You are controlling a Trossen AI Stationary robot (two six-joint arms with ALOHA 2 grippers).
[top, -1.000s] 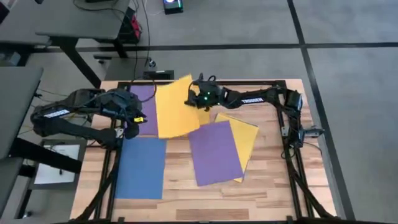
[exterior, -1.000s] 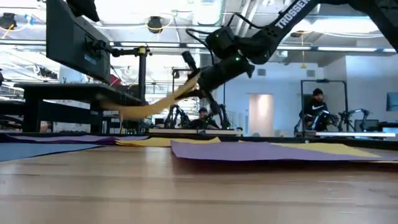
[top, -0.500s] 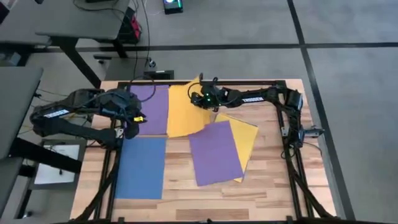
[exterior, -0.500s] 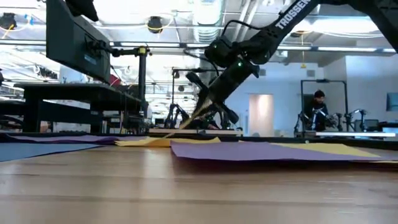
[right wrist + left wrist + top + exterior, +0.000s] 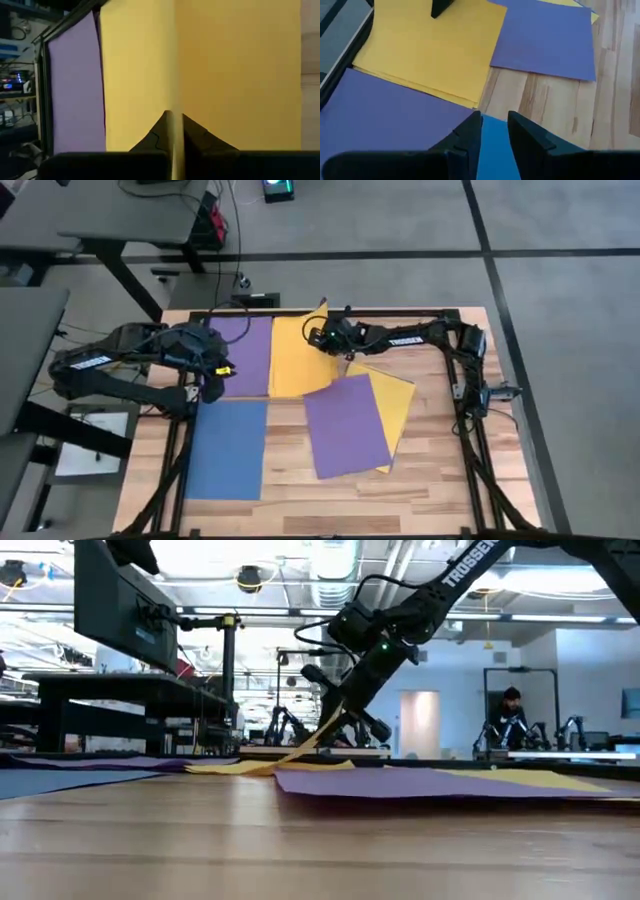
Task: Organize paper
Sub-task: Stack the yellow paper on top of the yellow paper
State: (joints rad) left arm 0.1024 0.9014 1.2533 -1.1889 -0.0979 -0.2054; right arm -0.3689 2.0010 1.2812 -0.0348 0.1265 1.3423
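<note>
At the table's far edge, right gripper (image 5: 327, 340) pinches the yellow sheet (image 5: 296, 365), now lowered nearly flat beside the purple sheet (image 5: 245, 355); release seems close.

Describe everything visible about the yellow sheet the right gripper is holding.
The yellow sheet is a thin, plain, rectangular piece of paper at the table's far middle, beside a purple sheet on its left. Most of it lies flat on another yellow sheet, but its far right corner is lifted and curls upward, pinched between the fingers of the right gripper. The low view shows the edge rising in a curve from the table to the gripper. The right wrist view shows it edge-on between the closed fingers.
</note>
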